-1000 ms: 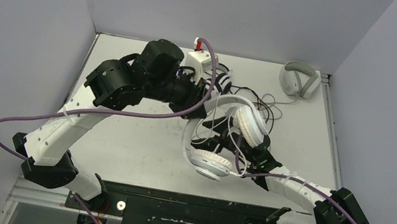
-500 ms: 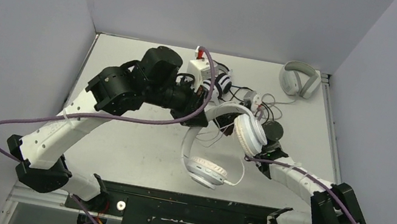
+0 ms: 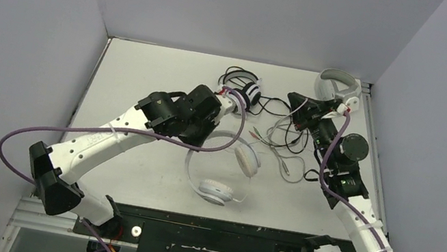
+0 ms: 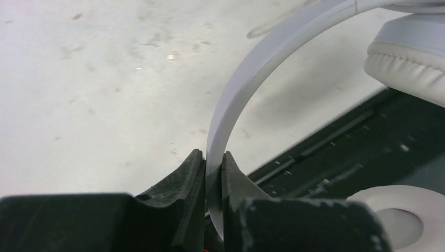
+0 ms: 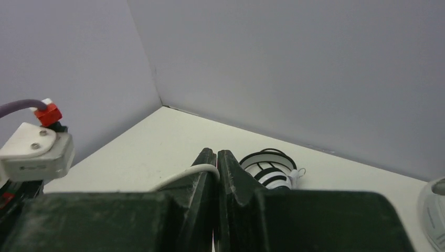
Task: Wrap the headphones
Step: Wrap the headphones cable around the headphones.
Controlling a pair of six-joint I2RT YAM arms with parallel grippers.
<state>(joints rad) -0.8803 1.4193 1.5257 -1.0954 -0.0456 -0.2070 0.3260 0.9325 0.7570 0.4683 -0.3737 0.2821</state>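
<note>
- Grey walls (image 3: 242, 4) close in a white table (image 3: 146, 78) on three sides.
- Top view: the left claw (image 3: 203, 138) sits mid-table, clamped on the band of the white pair (image 3: 216, 192). One cup lies towards the near edge, the other to the right of the claw.
- The right claw (image 3: 294, 101) is near the far edge, right of centre, with its fingers pressed together. The headset (image 3: 251, 93) lies just to its left, at the middle of the far edge, and its black cable (image 3: 276, 107) spreads towards that claw.
- Loose thin cables (image 3: 283, 147) trail over the table between the right claw and the white pair.
- The grey pair (image 3: 338, 84) lies in the far right corner, just behind the right arm.
- Left wrist view: both fingers (image 4: 191, 176) press on the headband (image 4: 236, 89). It rises from between them and arcs right to a padded cup (image 4: 409, 63). The second cup (image 4: 404, 220) lies lower right, near the dark rail (image 4: 341, 157) at the near edge.
- Right wrist view: the jaws are closed, with a white cable (image 5: 183, 173) entering the gap from the left and pinched there. The headset lies on the table just beyond the fingertips, apart from them.
</note>
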